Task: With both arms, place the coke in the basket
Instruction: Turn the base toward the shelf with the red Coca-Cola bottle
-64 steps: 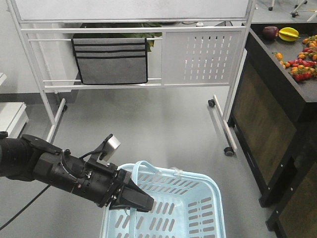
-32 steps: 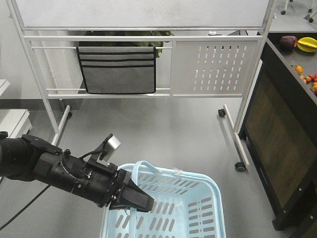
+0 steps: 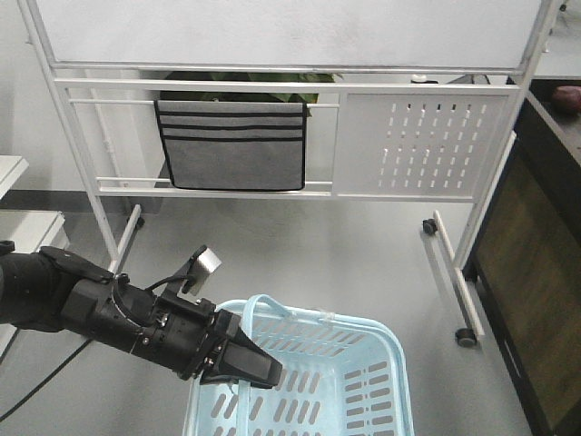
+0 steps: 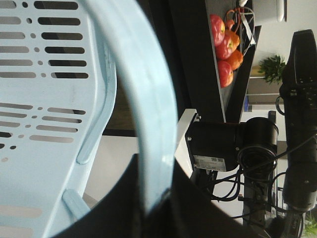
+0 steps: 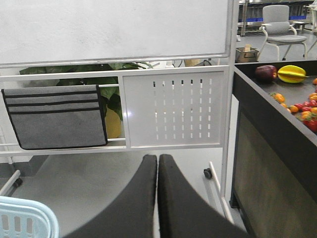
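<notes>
The light blue basket (image 3: 386,331) hangs low in the front view, its slotted floor facing up. My left gripper (image 3: 263,371), black and tapering, is shut on the basket's thin handle (image 3: 259,304) at the left rim. In the left wrist view that handle (image 4: 153,109) runs down between the two black fingers (image 4: 124,198), with the left gripper (image 4: 154,168) clamped on it. My right gripper (image 5: 157,158) points ahead at the whiteboard stand with its fingers pressed together and nothing between them. A corner of the basket (image 5: 27,218) shows at its lower left. The coke is out of view.
A white rolling whiteboard stand (image 3: 272,86) with a grey fabric pocket (image 3: 231,145) stands ahead, one caster (image 3: 467,338) near the right. A dark counter (image 3: 549,263) runs along the right, bearing fruit (image 5: 292,73). Red apples (image 4: 224,47) show on a shelf.
The whole background has slid to the right in the front view, so the counter and its fruit are nearly out of frame. The left arm and basket keep the same place in the frame.
</notes>
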